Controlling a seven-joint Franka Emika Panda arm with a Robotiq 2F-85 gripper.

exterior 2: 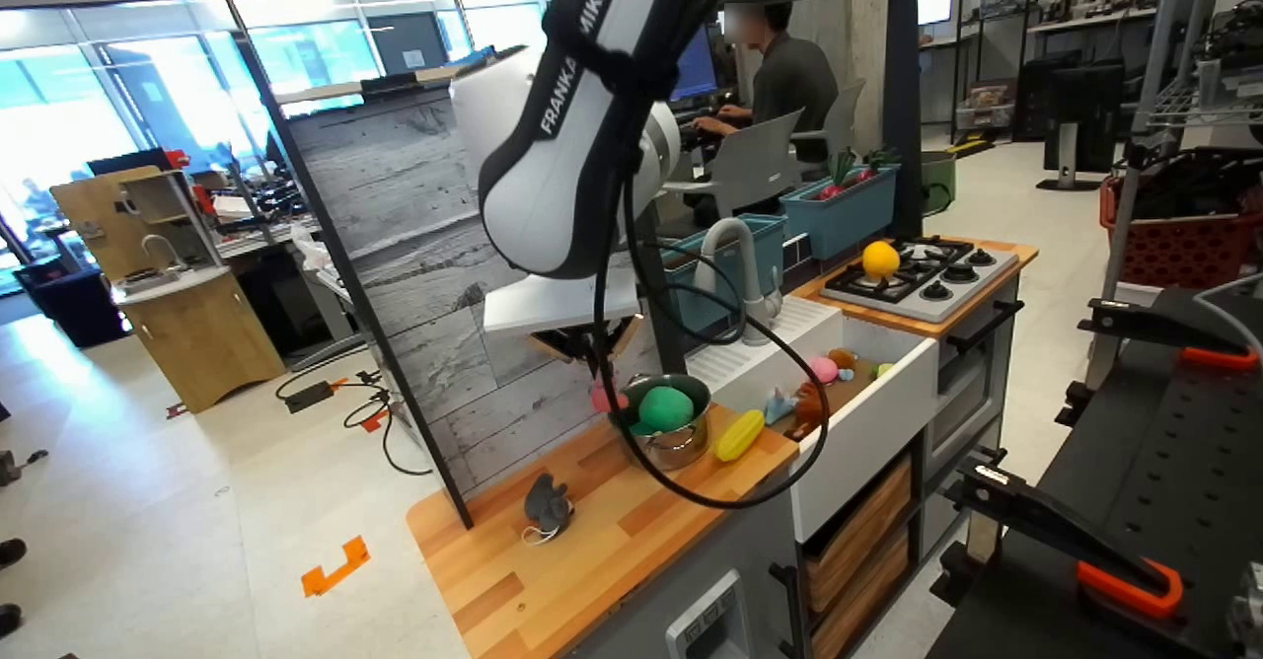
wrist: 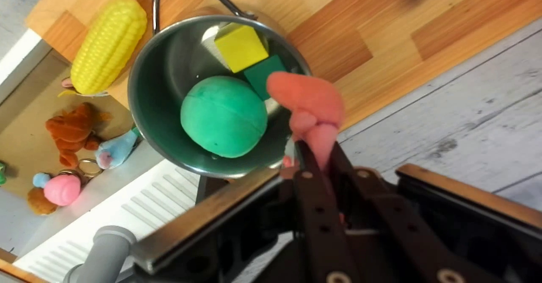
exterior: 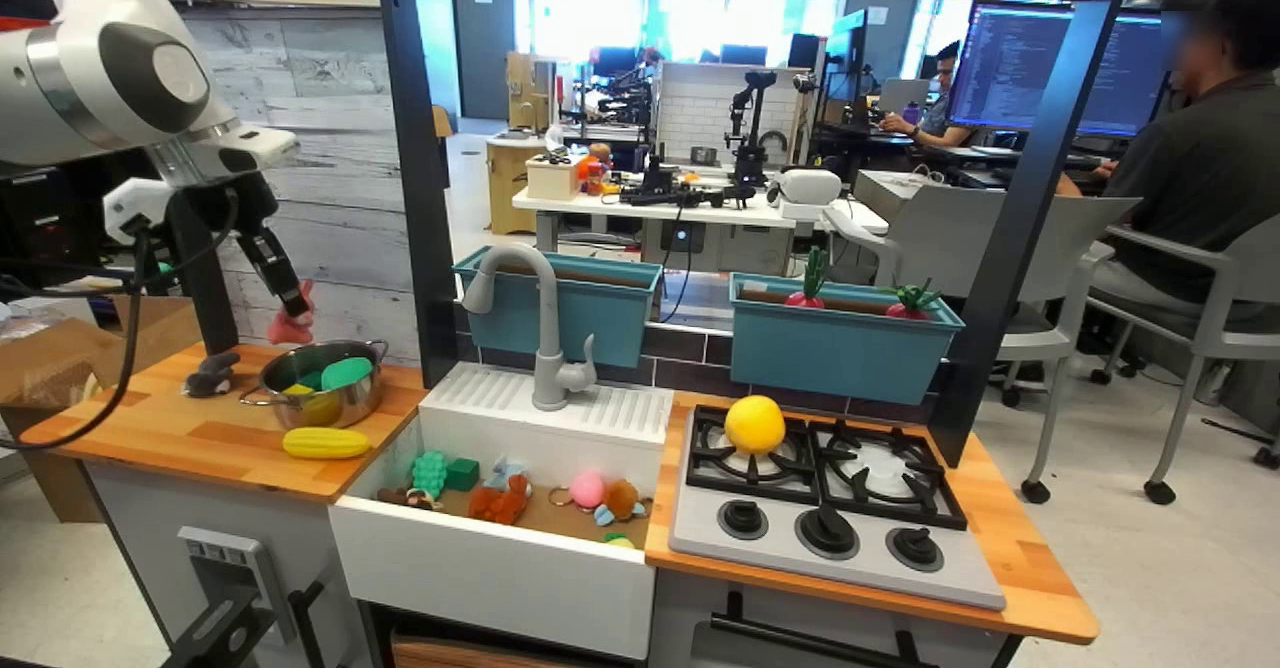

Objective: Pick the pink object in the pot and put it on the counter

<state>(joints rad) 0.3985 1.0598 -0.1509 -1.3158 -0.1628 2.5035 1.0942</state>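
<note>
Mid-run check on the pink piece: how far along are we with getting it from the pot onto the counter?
Done: the pink object looks out of the pot; in an exterior view it shows above the back rim. In hand: the gripper is closed on its narrow end. Left: setting it on the counter and letting go, since it appears held above the wood, not resting there.

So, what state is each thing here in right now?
The hand: closed on the pink object.
The pink object: held off the counter.
The pot: upright, no lid, with a green toy, yellow block and green block inside.
The corn: lying on the counter.
The grey toy: on the counter.
The sink: holding several toys.
The tap: no water showing.
The yellow ball: resting on the stove.
The big monitor: lit.
</note>
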